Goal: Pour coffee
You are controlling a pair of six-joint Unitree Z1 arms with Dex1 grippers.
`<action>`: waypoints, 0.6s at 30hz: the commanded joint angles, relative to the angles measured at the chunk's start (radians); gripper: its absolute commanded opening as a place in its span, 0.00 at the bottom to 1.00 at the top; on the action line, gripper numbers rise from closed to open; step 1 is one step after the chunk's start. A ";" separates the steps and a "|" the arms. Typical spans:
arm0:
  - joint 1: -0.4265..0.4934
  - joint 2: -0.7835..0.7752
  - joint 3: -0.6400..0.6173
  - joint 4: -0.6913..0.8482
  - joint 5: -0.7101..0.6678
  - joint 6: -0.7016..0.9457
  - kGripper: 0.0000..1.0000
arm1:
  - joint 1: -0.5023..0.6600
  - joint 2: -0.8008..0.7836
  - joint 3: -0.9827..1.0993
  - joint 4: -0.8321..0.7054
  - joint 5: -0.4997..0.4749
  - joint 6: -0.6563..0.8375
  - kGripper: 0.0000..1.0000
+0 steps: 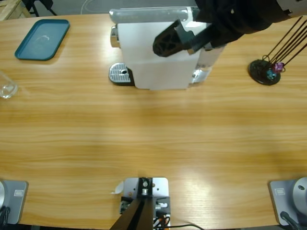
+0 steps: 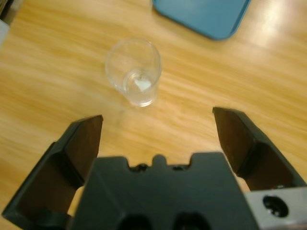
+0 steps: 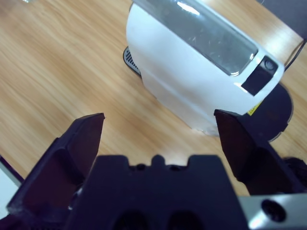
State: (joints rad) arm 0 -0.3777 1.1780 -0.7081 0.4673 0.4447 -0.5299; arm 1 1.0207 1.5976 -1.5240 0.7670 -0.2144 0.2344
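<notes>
The left gripper (image 2: 156, 127) hangs over the wooden tabletop (image 1: 153, 139) with its jaws spread wide and nothing between them. Just beyond it stands a small clear glass (image 2: 134, 71), upright, apart from both jaws. No amber coffee can be made out in the glass; only a pale glint shows at its bottom. In the high view that glass (image 1: 6, 87) sits at the far left edge of the tabletop, and the left gripper itself does not show there. A teal tray (image 2: 204, 14) lies past the glass; in the high view the tray (image 1: 42, 38) rests at the far left corner, well apart from the glass.

The right gripper (image 3: 158, 132) also has its jaws wide apart and grasps nothing. It looks down on a white coffee machine (image 3: 192, 72) with a shiny silver top and a round perforated drip grate (image 3: 130, 58) at its base. In the high view the right gripper (image 1: 170, 40) hovers above the coffee machine (image 1: 158, 62) at the far middle of the tabletop, its dark arm coming in from the upper right. The grate (image 1: 120, 73) sticks out on the machine's left side. To the right stands a black wire capsule holder (image 1: 265, 71) with small blue and purple capsules (image 1: 274, 70) at its base.
</notes>
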 commanded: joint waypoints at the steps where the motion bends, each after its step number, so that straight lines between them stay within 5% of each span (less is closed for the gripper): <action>1: 0.012 -0.025 0.157 -0.173 0.087 0.097 1.00 | 0.012 0.023 0.020 0.025 0.017 0.019 1.00; 18: 0.054 0.258 0.194 -0.320 0.296 -0.046 1.00 | 0.012 0.090 -0.036 0.067 0.007 0.028 1.00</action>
State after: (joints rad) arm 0 -0.3481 1.3153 -0.5444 0.2207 0.6915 -0.5367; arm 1 1.0208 1.6164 -1.5306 0.8152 -0.2075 0.2505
